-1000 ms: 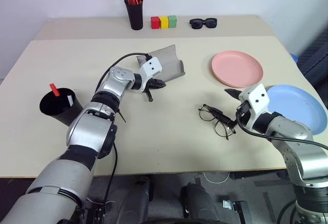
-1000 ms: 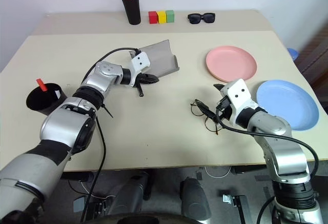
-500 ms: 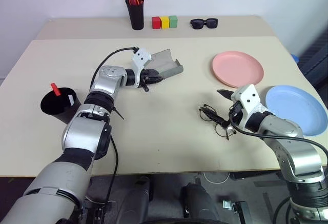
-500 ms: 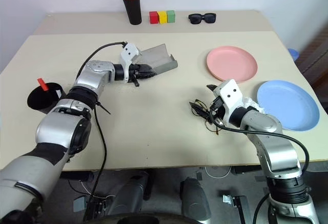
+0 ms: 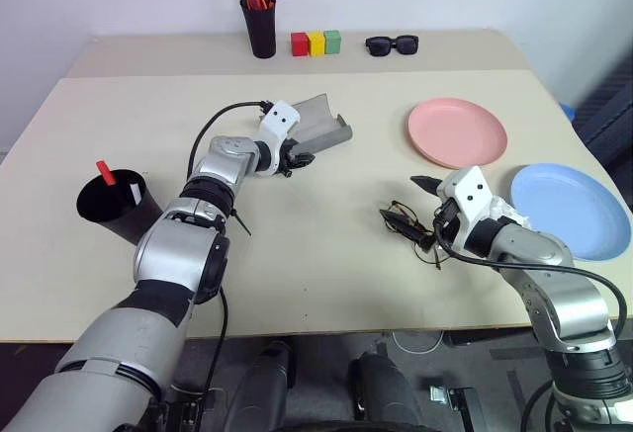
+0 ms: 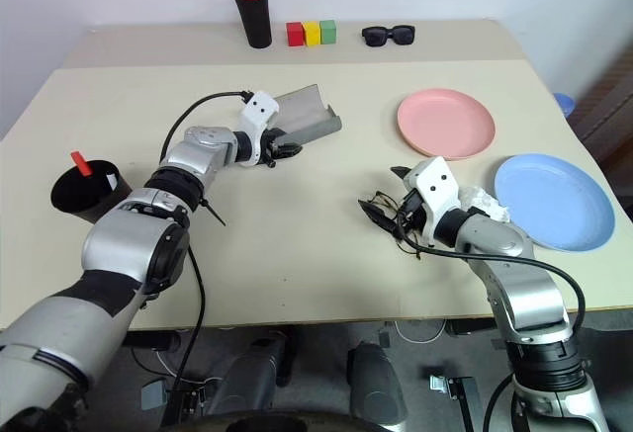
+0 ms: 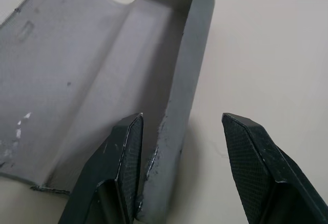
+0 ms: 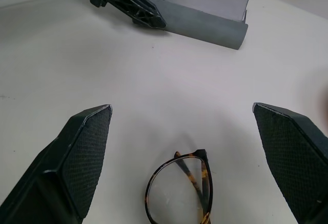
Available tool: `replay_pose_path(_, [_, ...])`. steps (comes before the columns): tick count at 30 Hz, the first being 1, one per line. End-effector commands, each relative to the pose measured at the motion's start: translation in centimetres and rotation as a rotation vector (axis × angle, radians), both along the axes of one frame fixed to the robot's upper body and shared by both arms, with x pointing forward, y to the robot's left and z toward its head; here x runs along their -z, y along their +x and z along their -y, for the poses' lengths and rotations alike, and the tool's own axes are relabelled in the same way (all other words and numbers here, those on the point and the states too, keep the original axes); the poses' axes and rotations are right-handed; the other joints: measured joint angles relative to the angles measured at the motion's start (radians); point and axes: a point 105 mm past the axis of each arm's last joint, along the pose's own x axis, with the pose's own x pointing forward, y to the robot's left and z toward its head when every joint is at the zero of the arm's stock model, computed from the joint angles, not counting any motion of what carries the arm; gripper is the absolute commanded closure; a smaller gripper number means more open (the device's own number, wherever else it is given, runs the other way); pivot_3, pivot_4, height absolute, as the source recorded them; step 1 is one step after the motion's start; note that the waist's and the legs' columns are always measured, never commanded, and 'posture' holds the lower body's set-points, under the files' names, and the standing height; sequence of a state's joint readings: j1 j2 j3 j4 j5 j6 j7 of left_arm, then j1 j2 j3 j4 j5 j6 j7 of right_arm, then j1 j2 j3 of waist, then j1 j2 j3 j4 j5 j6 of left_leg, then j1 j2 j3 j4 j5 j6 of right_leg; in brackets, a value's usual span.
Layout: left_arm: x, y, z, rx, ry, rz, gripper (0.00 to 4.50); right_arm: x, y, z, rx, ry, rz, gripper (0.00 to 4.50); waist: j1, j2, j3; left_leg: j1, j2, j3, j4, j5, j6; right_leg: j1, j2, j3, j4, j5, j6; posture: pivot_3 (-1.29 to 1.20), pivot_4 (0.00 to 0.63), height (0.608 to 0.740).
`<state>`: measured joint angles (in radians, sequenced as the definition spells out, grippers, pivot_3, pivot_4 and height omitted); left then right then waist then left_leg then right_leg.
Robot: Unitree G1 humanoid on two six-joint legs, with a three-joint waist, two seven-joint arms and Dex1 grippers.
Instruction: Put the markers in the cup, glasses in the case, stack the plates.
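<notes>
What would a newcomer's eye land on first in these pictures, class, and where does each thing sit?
First, the grey spectacle case lying open mid-table, with the left pincer open astride its near wall. Next, the wire-rimmed glasses on the table just before the wide-open right pincer. Then the colour: a salmon pink plate and a light blue plate on the right, and a black cup holding two markers on the left.

The robot's right gripper (image 5: 427,216) hides part of the glasses (image 5: 404,222), the markers (image 5: 117,181) sink mostly out of sight inside the cup (image 5: 111,209).
</notes>
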<state>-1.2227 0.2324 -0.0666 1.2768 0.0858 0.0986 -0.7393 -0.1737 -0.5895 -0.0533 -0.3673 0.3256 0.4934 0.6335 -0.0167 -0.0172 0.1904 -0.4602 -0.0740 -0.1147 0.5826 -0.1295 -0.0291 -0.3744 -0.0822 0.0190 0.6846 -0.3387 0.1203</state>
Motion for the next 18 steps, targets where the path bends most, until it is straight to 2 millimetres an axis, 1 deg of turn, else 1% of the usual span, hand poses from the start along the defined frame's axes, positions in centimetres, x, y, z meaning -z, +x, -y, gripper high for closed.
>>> replay_pose_path(1, [-1.2, 0.1, 0.6, 0.031, -0.011, 0.024, 2.74, -0.8, -0.1, -0.3, -0.007, 0.007, 0.045, 0.00, 0.000, 0.000, 0.000, 0.000, 0.000, 0.000, 0.000, 0.000, 0.000, 0.000, 0.000, 0.000, 0.000, 0.000, 0.000, 0.00, 0.150, 0.734])
replay_pose_path(4, [-1.1, -0.2, 0.7, 0.059, -0.018, 0.015, 4.23, -0.8, -0.2, -0.3, -0.006, 0.009, 0.044, 0.00, 0.001, 0.000, 0.000, 0.000, 0.000, 0.000, 0.000, 0.000, 0.000, 0.000, 0.000, 0.000, 0.000, 0.000, 0.000, 0.00, 0.150, 0.734])
replay_pose_path(5, [-1.0, -0.2, 0.6, 0.061, -0.017, 0.013, 4.38, -0.8, -0.2, -0.3, -0.006, 0.009, 0.044, 0.00, 0.002, 0.000, 0.000, 0.000, 0.000, 0.000, 0.000, 0.000, 0.000, 0.000, 0.000, 0.000, 0.000, 0.000, 0.000, 0.00, 0.150, 0.734])
replay_pose_path(9, [-0.8, -0.5, 0.5, 0.098, -0.015, 0.009, 4.38, -0.8, -0.1, -0.4, -0.009, 0.011, 0.044, 0.00, 0.001, 0.000, 0.000, 0.000, 0.000, 0.000, 0.001, 0.000, 0.000, 0.000, 0.000, 0.000, 0.000, 0.000, 0.000, 0.00, 0.150, 0.734])
replay_pose_path(12, [-1.2, -1.2, 1.0, 0.184, -0.037, 0.014, 4.38, -0.8, 0.0, -0.5, -0.013, 0.010, 0.046, 0.00, 0.001, 0.000, 0.000, 0.000, 0.000, 0.000, 0.001, 0.000, 0.000, 0.000, 0.000, 0.000, 0.000, 0.000, 0.000, 0.00, 0.150, 0.734])
replay_pose_path(15, [-1.5, -3.2, 1.6, 0.390, -0.056, 0.005, 4.38, -1.0, 0.3, -0.3, -0.012, 0.007, 0.049, 0.00, -0.001, 0.000, 0.000, 0.000, 0.000, 0.000, 0.001, 0.000, 0.000, 0.000, 0.000, 0.000, 0.000, 0.000, 0.000, 0.00, 0.150, 0.734])
replay_pose_path(18, [-1.2, -5.4, 1.1, 0.543, -0.030, -0.025, 4.38, -1.2, 0.4, 0.0, -0.014, -0.001, 0.053, 0.00, -0.004, 0.000, 0.000, 0.000, 0.001, 0.000, 0.000, 0.000, 0.000, 0.000, 0.000, 0.000, 0.000, 0.000, 0.000, 0.00, 0.150, 0.734])
